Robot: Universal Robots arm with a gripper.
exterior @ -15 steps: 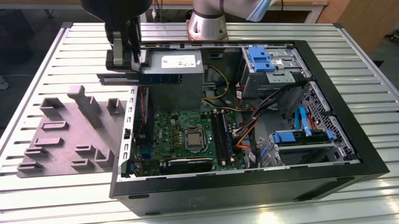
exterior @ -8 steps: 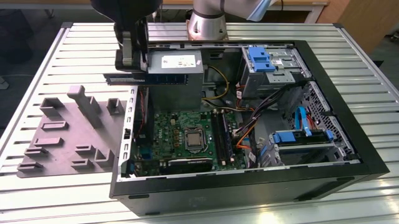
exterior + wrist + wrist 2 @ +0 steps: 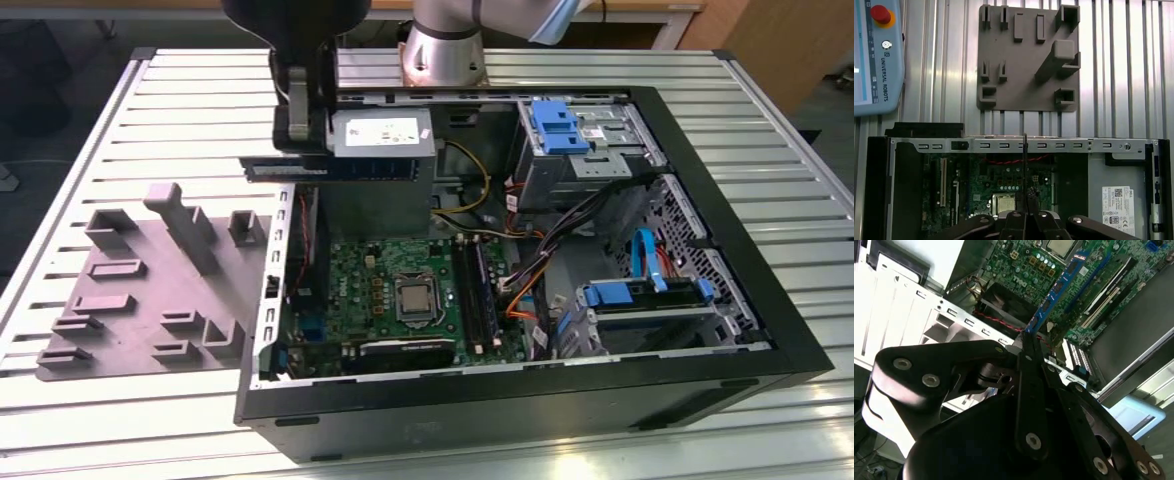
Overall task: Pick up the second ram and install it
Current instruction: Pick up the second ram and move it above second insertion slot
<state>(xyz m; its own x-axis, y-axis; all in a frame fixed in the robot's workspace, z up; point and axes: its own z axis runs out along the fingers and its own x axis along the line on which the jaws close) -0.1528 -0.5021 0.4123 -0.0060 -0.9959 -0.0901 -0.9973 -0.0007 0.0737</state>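
Note:
My gripper (image 3: 304, 150) is shut on the second ram (image 3: 360, 170), a long dark stick held level above the open computer case, over its wall on the exterior view's left and in front of the power supply (image 3: 380, 135). In the second wrist view the ram (image 3: 1059, 285) sticks out from the closed fingertips (image 3: 1026, 342) towards the green board (image 3: 1104, 260). In the first wrist view the ram (image 3: 1025, 160) shows edge-on as a thin line above the gripper (image 3: 1025, 200). The green board (image 3: 400, 290) lies below, with its long black slots (image 3: 477, 290) beside the processor socket.
A grey moulded tray (image 3: 147, 290) with raised blocks lies on the slatted table at the exterior view's left of the case (image 3: 534, 400). Cables and blue drive bays (image 3: 641, 295) crowd the case's other side. A control pendant (image 3: 874, 55) with a red button rests on the table.

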